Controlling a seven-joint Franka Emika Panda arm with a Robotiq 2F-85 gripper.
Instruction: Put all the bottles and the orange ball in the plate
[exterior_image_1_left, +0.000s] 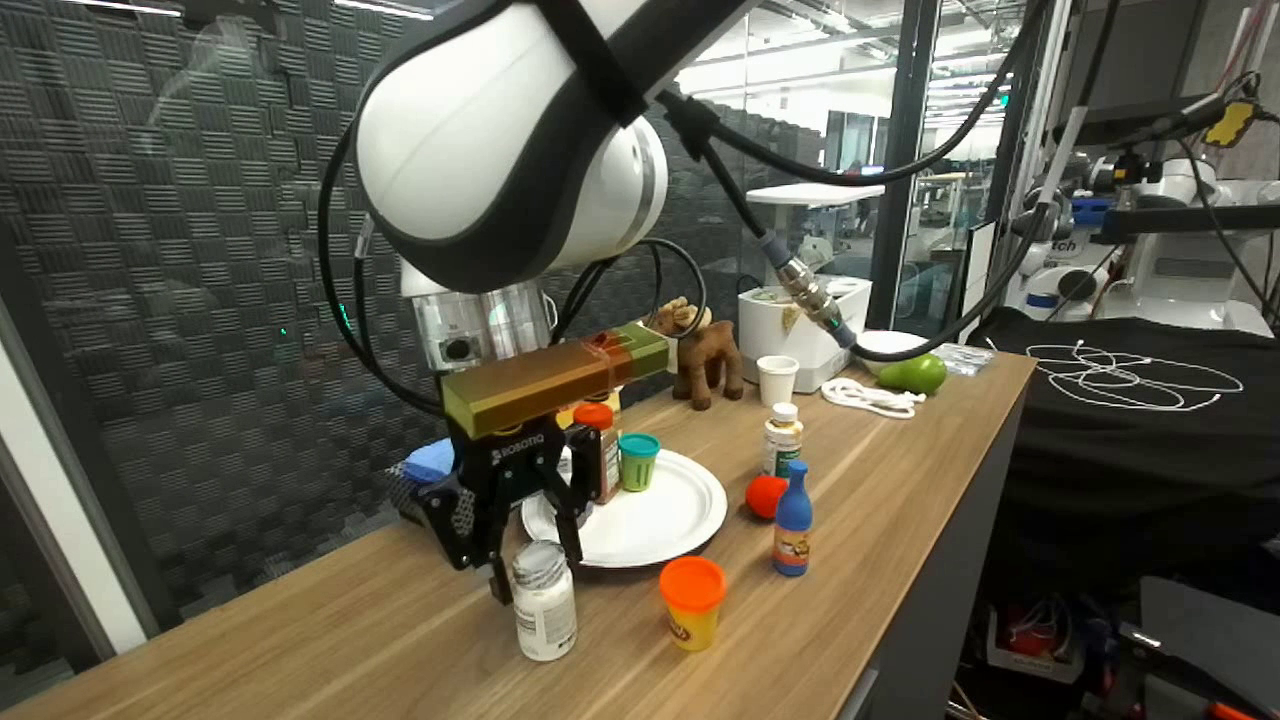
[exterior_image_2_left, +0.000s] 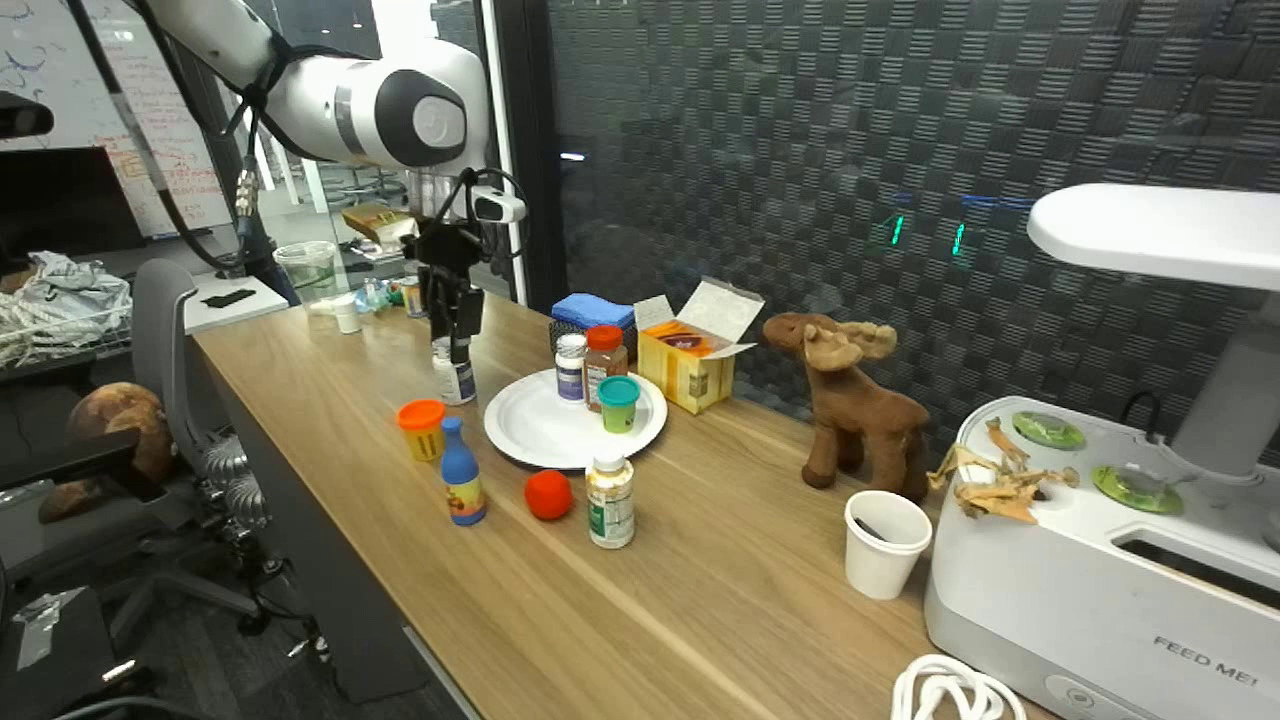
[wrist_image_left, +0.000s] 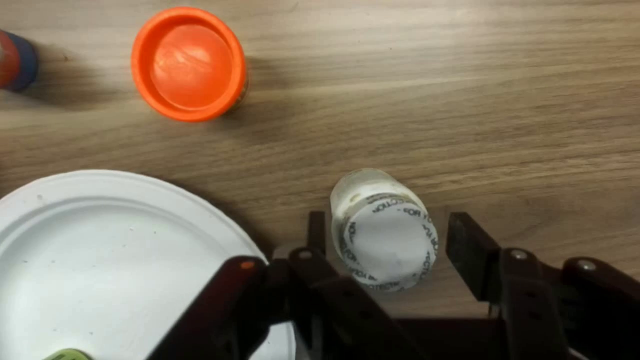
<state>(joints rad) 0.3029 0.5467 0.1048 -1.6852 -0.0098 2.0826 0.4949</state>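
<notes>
Around the top of a white pill bottle (wrist_image_left: 387, 240), my open gripper (wrist_image_left: 389, 244) has a finger on either side, with gaps showing in the wrist view. This bottle stands upright beside the white plate (exterior_image_1_left: 660, 530). On the plate are a second white pill bottle (exterior_image_2_left: 570, 372), a reddish bottle with a red cap (exterior_image_2_left: 604, 365) and a small green tub with a teal lid (exterior_image_2_left: 618, 405). Off the plate, in both exterior views, stand a blue bottle (exterior_image_1_left: 793, 522) and a white-capped bottle with a green label (exterior_image_2_left: 611, 505). The orange ball (exterior_image_2_left: 548, 495) rests between those two.
A yellow tub with an orange lid (exterior_image_1_left: 692, 605) stands near the plate and the gripped-around bottle. Behind the plate are an open yellow carton (exterior_image_2_left: 688, 375) and a blue cloth (exterior_image_2_left: 593, 310). A toy moose (exterior_image_2_left: 850, 400) and a paper cup (exterior_image_2_left: 885, 550) are farther along.
</notes>
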